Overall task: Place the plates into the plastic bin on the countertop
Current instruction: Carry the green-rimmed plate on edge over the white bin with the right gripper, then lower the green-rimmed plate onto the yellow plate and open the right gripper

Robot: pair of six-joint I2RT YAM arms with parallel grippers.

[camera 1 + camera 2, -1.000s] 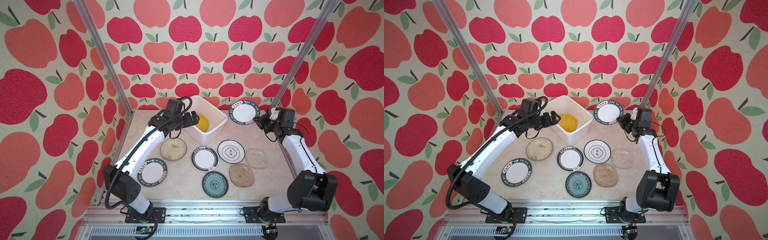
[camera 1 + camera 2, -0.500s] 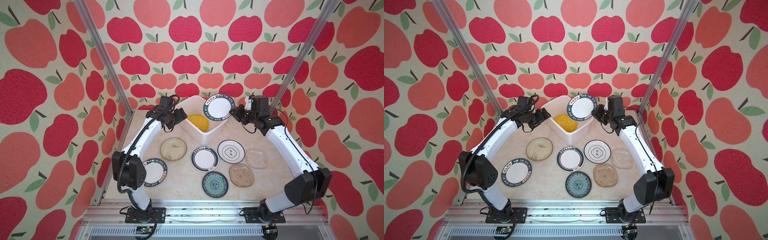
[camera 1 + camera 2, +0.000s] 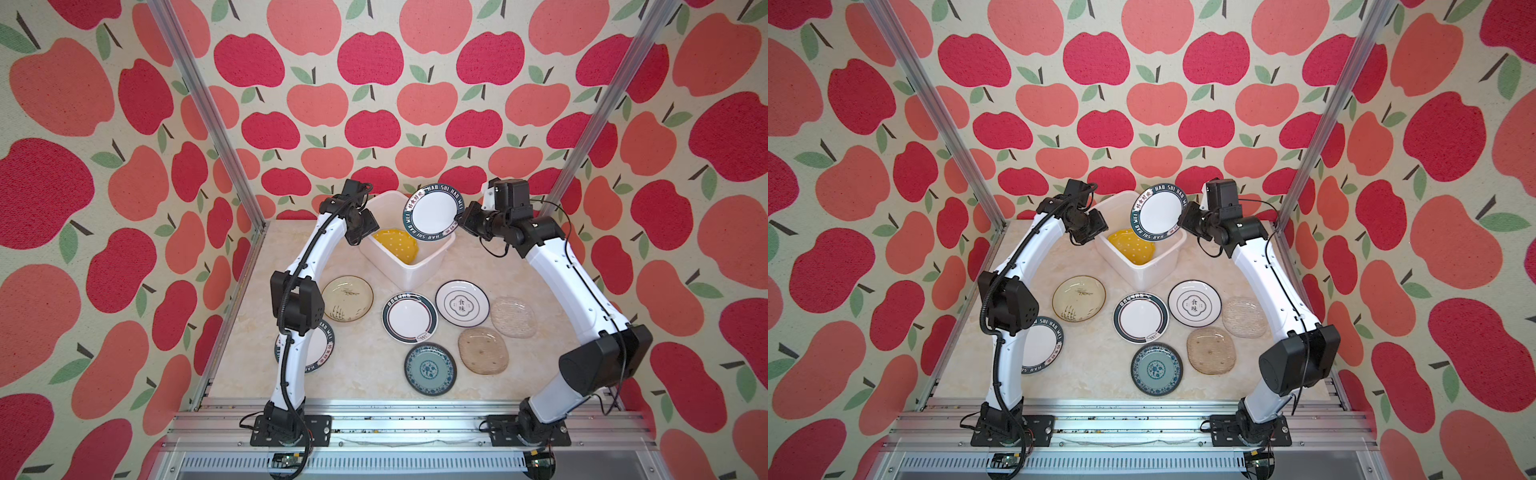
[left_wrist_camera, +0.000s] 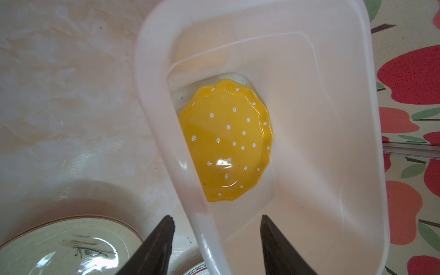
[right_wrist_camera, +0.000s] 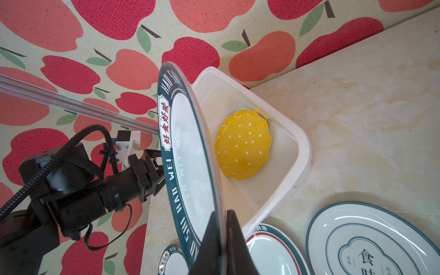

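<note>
ok so the right gripper (image 3: 459, 218) is clamped on the edge of the lettered plate (image 3: 432, 212), which is white w/ a dark rim. The plate hangs tilted, almost on edge, over the right side of the bin (image 3: 411, 276), same in both top views. In the right wrist view the fingers (image 5: 238, 252) pinch the rim from both sides. Can't tell if the plate's low edge touches the bin rim.

The bin sits near the back edge of the countertop (image 3: 365, 374), about mid, turned so 1 corner points at the front edge. Down inside it there's 1 yellow plate (image 3: 397, 247) w/ white dots and a wavy edge.

The left gripper (image 4: 215, 219) is open and holds nothing. It hovers at the bin's left side. In the left wrist view the bin's rim runs btw its 2 fingers, neither touching it afaict.

7 more plates lie flat on the countertop:
- 2nd lettered plate (image 3: 320, 349) is toward the left edge, partly hidden by the left arm
- cream plate (image 3: 348, 298) is just behind that one
- dark-rimmed plate (image 3: 409, 317) is about mid, in front of the bin
- character plate (image 3: 462, 307) is just beside it on the right
- glass plate (image 3: 513, 316) is further right, nearest the right edge
- blue plate (image 3: 430, 369) is nearest the front edge
- amber plate (image 3: 483, 350) is just right of the blue one
</note>
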